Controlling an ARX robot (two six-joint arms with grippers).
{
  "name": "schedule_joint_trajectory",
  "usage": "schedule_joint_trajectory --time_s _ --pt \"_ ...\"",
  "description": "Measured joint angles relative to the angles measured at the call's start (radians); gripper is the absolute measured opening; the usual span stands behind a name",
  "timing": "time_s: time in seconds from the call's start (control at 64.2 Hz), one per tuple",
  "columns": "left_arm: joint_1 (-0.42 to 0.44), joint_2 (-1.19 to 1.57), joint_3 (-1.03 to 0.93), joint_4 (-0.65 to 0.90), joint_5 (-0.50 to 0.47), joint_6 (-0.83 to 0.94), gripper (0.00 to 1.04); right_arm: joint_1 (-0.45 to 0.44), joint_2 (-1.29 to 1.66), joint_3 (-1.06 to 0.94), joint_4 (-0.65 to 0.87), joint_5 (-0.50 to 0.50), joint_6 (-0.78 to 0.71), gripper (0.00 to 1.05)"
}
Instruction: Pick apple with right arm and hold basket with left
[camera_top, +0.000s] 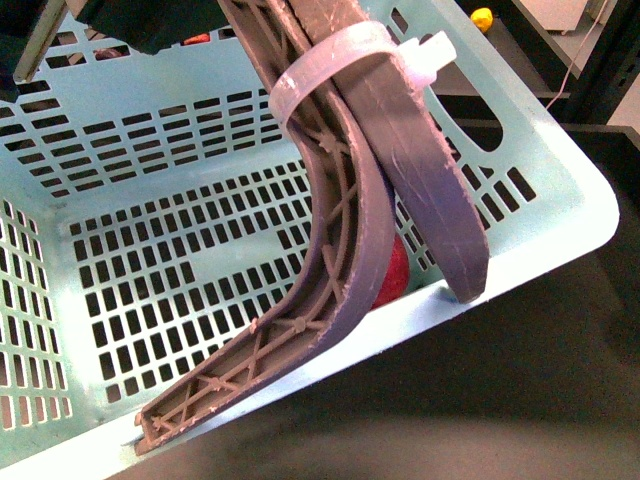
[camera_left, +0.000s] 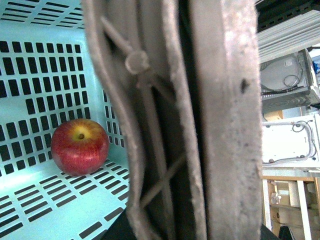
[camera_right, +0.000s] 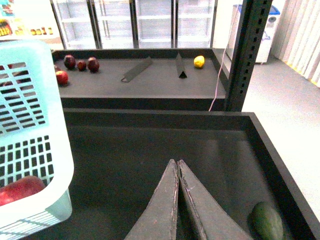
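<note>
The pale mint-blue basket (camera_top: 545, 215) fills the front view, tilted. Its two brown ribbed handles (camera_top: 350, 200) are bound together with a white zip tie (camera_top: 340, 60). My left gripper (camera_left: 185, 220) is shut on those handles, which fill the left wrist view and hide its fingers. The red apple (camera_left: 80, 146) with a yellowish patch at the stem lies on the basket's floor against a slotted wall. Part of the apple (camera_top: 395, 275) shows behind the handles. My right gripper (camera_right: 177, 162) is shut and empty over a dark tray, to the right of the basket (camera_right: 30, 125) and outside it.
The dark tray (camera_right: 150, 145) has raised edges, and a green fruit (camera_right: 267, 220) lies in its near corner. On the shelf behind it are dark red fruits (camera_right: 80, 64), a lemon (camera_right: 199, 61) and two dark dividers. A black slotted post (camera_right: 250, 50) stands at the right.
</note>
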Motion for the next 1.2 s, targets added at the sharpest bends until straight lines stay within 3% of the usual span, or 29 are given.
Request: schedule_joint_trajectory --time_s 0.81,0.935,1.2 --pt "0.000 0.000 0.000 0.000 0.000 0.000 0.15 0.000 -0.259 0.000 -0.255 0.000 0.000 0.02" --pt "0.000 0.000 0.000 0.000 0.000 0.001 0.15 0.000 -0.404 0.000 -0.419 -0.001 0.000 0.02" --pt "0.000 0.000 0.000 0.000 0.003 -0.002 0.15 0.000 -0.428 0.000 -0.429 -0.001 0.000 0.02"
